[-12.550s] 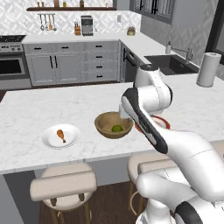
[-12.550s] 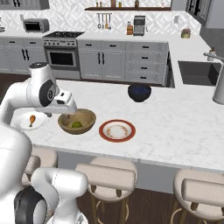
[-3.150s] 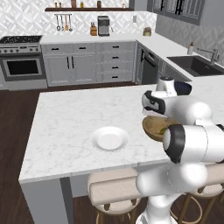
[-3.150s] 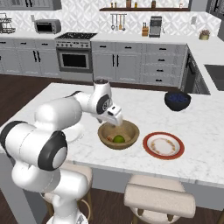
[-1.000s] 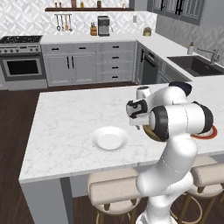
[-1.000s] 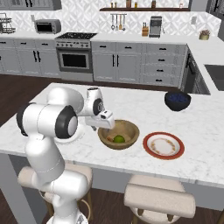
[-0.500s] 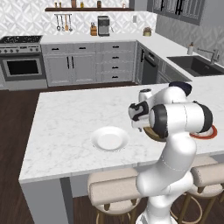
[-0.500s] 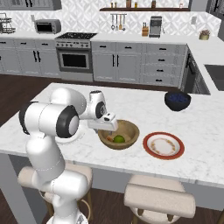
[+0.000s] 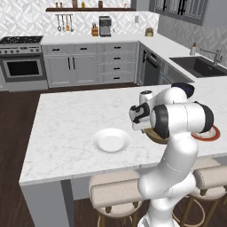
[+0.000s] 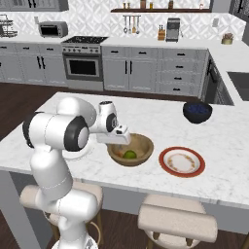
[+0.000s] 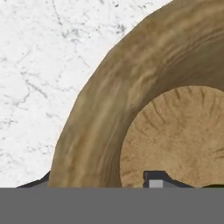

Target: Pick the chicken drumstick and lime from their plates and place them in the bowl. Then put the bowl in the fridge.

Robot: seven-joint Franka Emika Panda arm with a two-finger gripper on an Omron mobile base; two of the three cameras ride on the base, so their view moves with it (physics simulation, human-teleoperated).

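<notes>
Your gripper [image 10: 124,141] has stayed at the bowl [image 10: 138,146] rim since a second ago; fingers straddle it, grip unclear. Lime [image 10: 129,154] half hidden.

Both base views flank the island counter [image 9: 66,115]; hand view hugs the bowl [image 11: 100,109].

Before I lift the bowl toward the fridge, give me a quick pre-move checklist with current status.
1. Lime in the bowl: ok.
2. Drumstick in the bowl: cannot tell; the white plate is bare, but the hand hides part of the bowl.
3. Gripper at the bowl's left rim: ok.
4. One finger inside the wall, one outside: ok in the hand view.
5. Firm grip on the rim: cannot tell.
6. Red-rimmed plate apart from the bowl: ok.
</notes>
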